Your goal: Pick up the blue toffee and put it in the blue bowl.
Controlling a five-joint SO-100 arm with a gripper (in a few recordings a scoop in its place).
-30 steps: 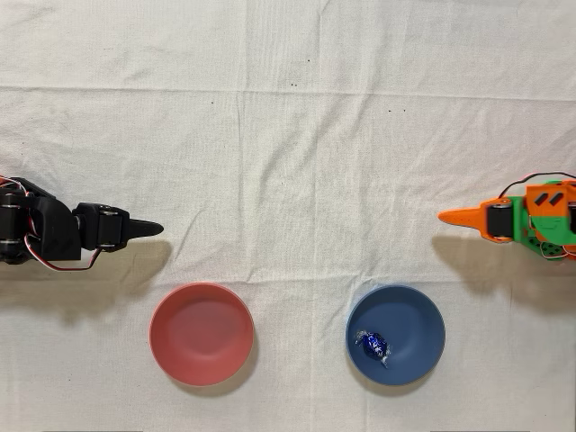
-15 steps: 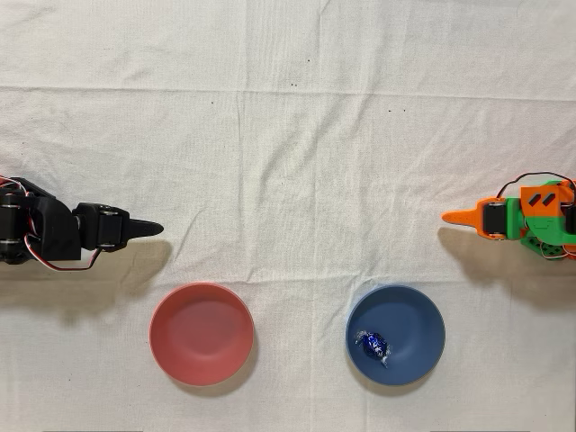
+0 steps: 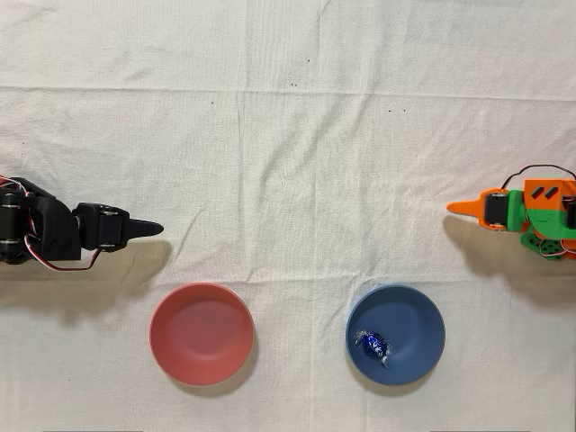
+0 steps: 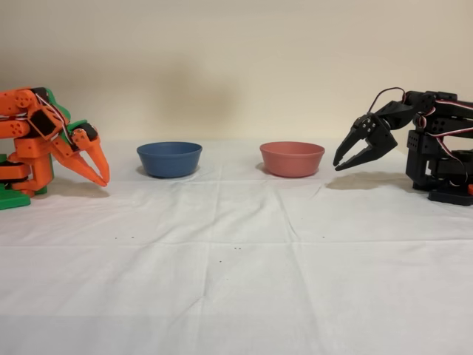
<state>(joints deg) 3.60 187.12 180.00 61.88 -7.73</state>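
Resting inside the blue bowl (image 3: 396, 335), the toffee (image 3: 373, 345) marks the task as apparently complete; the gripper (image 4: 102, 175), fingers together and empty, sits well apart from the bowl.

No legible text, label, brand, number or sign appears in either view. The shiny dark-blue foil toffee (image 3: 373, 344), lying in the round matte dark-blue bowl (image 3: 419, 317), shows glints in the overhead view, but any print on its foil is too small to read. The round red-pink bowl (image 3: 201, 333) and the white cloth-covered surface (image 3: 297, 162) are plain and unmarked. The small dark specks scattered on the cloth are not characters. The orange arm's body (image 4: 33, 133) and the idle black arm (image 4: 432, 148) carry no readable marking in the fixed view.
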